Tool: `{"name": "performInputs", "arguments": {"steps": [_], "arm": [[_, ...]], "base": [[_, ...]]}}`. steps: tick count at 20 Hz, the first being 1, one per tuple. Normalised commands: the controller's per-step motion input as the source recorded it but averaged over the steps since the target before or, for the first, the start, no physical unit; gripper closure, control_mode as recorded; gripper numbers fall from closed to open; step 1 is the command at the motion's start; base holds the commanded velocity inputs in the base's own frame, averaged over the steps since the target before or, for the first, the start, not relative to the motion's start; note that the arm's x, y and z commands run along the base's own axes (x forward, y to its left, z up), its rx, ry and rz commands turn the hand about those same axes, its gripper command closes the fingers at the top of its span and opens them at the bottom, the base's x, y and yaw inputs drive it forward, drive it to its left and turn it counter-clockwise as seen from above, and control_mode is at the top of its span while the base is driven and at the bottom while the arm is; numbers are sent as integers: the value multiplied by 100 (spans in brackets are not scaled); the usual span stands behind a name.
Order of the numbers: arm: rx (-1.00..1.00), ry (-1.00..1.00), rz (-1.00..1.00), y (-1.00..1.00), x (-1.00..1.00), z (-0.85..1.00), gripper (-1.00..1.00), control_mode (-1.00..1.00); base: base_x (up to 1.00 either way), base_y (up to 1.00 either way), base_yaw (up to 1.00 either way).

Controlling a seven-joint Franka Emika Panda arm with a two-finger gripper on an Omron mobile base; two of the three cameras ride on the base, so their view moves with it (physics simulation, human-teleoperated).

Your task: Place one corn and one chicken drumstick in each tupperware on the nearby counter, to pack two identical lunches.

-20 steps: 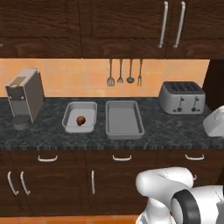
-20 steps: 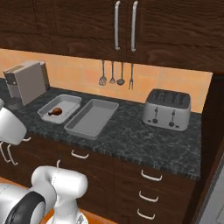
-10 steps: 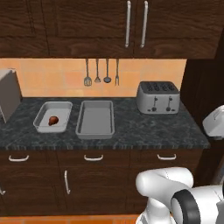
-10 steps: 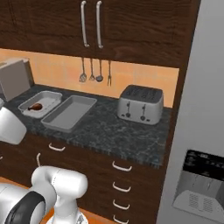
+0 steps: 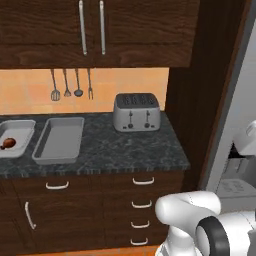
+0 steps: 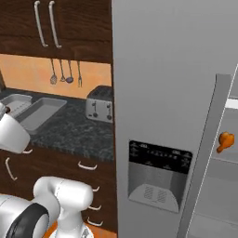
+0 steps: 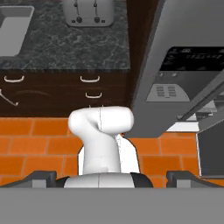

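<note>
On the dark counter (image 5: 125, 147) stand two grey tupperware trays. The shorter tupperware (image 5: 20, 131) at the far left holds one brown chicken drumstick (image 5: 7, 144). The longer tupperware (image 5: 59, 138) beside it holds nothing. A second chicken drumstick (image 6: 225, 141) lies on a shelf inside the open fridge at the right. The corn is out of view. My gripper (image 7: 112, 178) is open with nothing between its fingertips (image 7: 41, 177), high up and looking down at the orange floor in front of the cabinets.
A silver toaster (image 5: 136, 112) stands on the counter's right end, to the right of the hanging utensils (image 5: 70, 84). A tall dark panel (image 5: 200, 90) separates the counter from the grey fridge, whose door (image 6: 158, 116) with a dispenser is shut, while the other door stands open. Cabinet drawers (image 5: 142, 205) lie under the counter.
The base has moved to the right, so the whole scene has shifted left and the fridge with its drumstick has come into view. The gripper stays open.
</note>
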Motion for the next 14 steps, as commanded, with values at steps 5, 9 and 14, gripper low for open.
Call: {"name": "performInputs", "arguments": {"steps": [5, 9, 14], "arm": [[0, 0, 0, 0, 0, 0, -100, 100], [0, 0, 0, 0, 0, 0, -100, 100], [0, 0, 0, 0, 0, 0, -100, 100]], "base": [[0, -84, -2], [0, -76, 0], [0, -44, -12]]}}
